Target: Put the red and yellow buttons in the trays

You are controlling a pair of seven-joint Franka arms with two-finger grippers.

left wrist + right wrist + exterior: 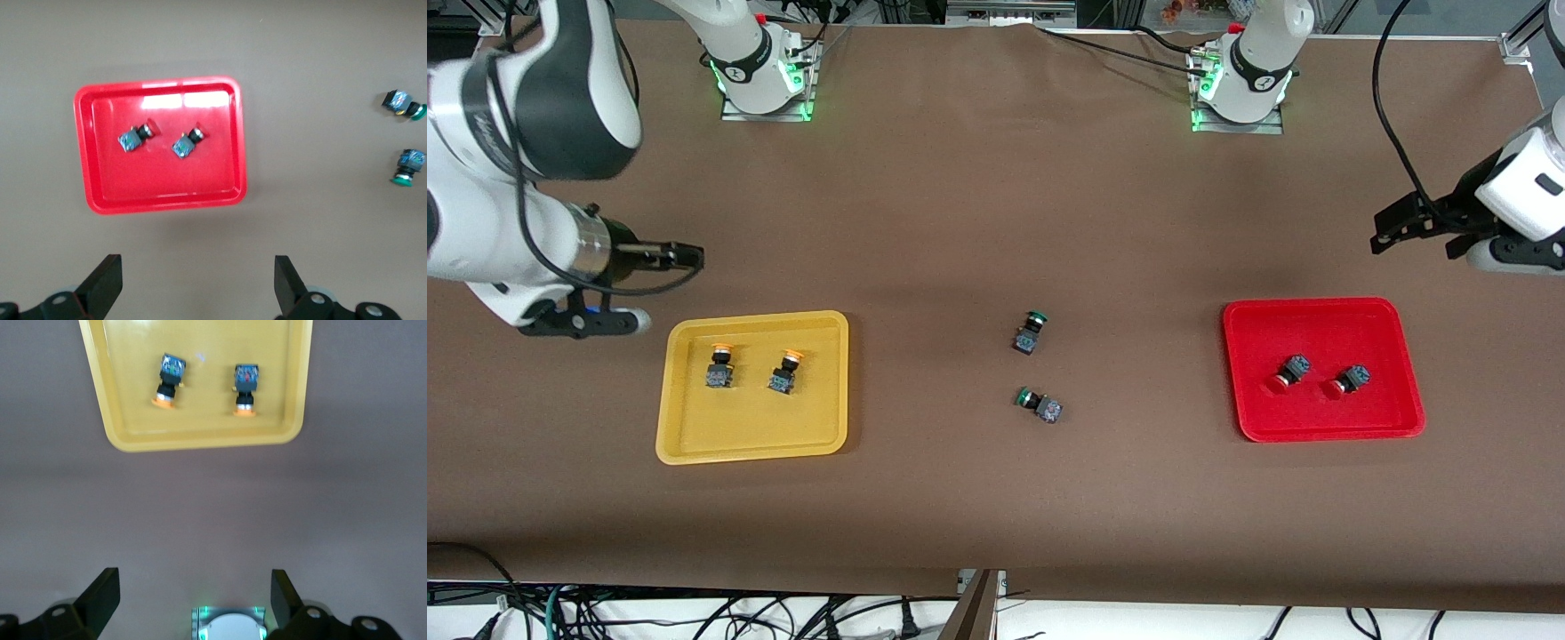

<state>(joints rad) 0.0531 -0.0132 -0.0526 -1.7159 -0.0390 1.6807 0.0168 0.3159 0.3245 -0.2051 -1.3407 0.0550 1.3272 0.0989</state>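
Observation:
Two yellow-capped buttons [720, 365] [784, 372] lie in the yellow tray [756, 431] toward the right arm's end of the table. Two red-capped buttons [1288, 373] [1348, 380] lie in the red tray [1316, 416] toward the left arm's end. My right gripper [687, 258] is open and empty, in the air over bare table beside the yellow tray [200, 437]. My left gripper [1414, 238] is open and empty, in the air over bare table beside the red tray [160, 193]. The wrist views show each gripper [198, 280] [193, 600] with nothing between its jaws.
Two green-capped buttons [1031, 331] [1040, 404] lie on the brown table between the trays; they also show in the left wrist view [403, 105] [408, 166]. The arm bases [760, 76] [1240, 84] stand along the table's farthest edge.

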